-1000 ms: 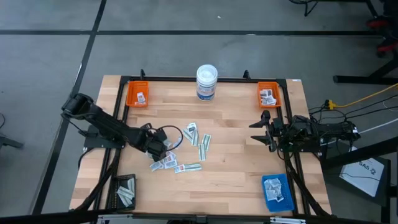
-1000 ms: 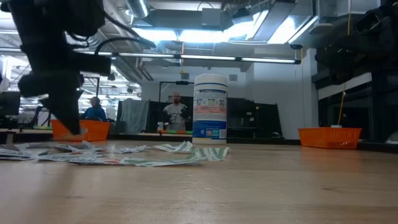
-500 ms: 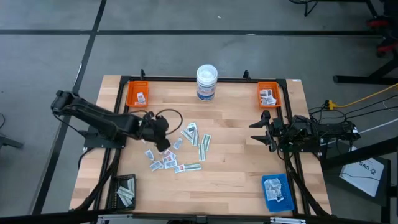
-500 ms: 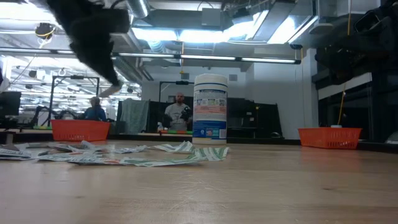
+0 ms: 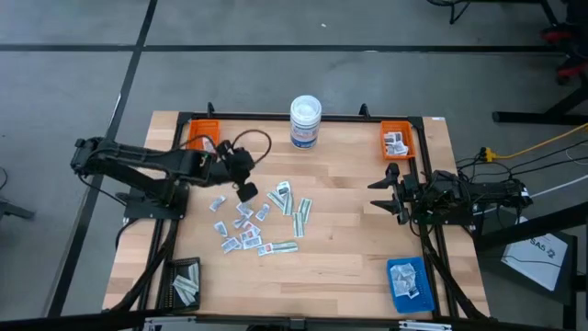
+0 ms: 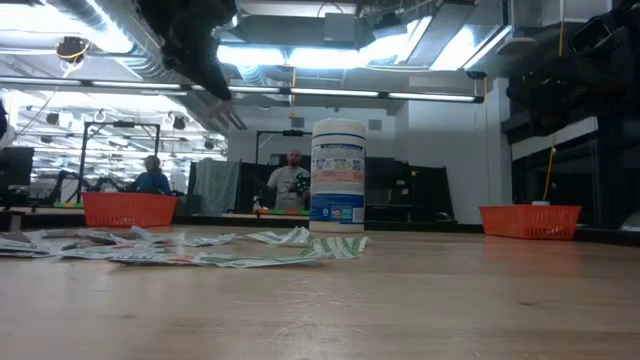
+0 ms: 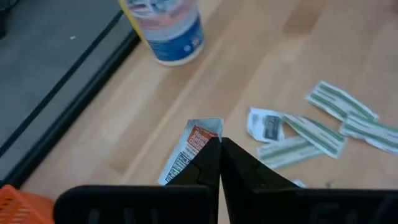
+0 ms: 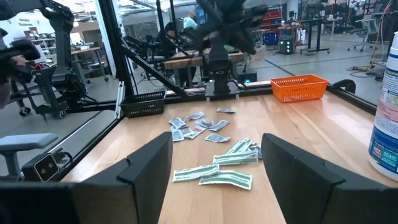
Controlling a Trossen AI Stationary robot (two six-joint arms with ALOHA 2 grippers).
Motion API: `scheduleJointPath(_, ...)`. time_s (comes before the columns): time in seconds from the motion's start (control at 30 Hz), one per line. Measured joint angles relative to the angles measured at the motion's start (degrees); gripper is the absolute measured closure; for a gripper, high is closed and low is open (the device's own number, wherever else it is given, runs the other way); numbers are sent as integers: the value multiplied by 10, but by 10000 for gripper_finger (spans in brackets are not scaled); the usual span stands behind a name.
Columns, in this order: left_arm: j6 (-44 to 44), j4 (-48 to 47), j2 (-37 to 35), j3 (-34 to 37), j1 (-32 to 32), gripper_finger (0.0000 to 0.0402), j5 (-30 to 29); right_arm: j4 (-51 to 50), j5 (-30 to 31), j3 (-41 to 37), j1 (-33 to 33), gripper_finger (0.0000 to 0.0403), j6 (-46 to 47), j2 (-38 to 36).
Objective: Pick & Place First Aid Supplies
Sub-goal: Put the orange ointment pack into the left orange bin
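The first aid supplies (image 5: 265, 219) lie scattered flat on the wooden table, left of its middle: small white printed packets and longer pale green strips (image 7: 323, 134). My left gripper (image 5: 246, 190) hangs in the air over the pile's far left side and is shut on one small packet (image 7: 194, 146) with orange and black print. It also shows high up in the low view (image 6: 218, 88). My right gripper (image 5: 387, 191) waits open at the table's right side, level, with nothing between its fingers (image 8: 149, 171). My left gripper pinches the small packet between its two shut fingers, by one long edge (image 7: 205, 151). The fingers slant down from the table's left side. The packet sticks out to one side of the fingertips and hangs clear of the table.
A white tub with a blue label (image 5: 305, 121) stands at the far edge's middle. Orange trays sit at the far left (image 5: 203, 138) and far right (image 5: 397, 140) corners. A black tray (image 5: 186, 283) sits near left, a blue tray (image 5: 409, 283) near right. People show beyond the table.
My left gripper has risen from the pile and gone toward the table's far edge, staying shut. The small packet has come up with it, lifted clear of the table. The other supplies lie as before.
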State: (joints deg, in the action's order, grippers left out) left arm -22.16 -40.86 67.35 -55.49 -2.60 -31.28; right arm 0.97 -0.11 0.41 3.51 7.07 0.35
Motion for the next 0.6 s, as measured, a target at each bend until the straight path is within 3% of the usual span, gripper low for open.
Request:
scheduleJointPath(0.33,53,-1,0,-8,137,399,58,0,0,0,0,158,0,0)
scheduleJointPath(0.6,69,-37,0,-8,244,399,57,0,0,0,0,158,0,0)
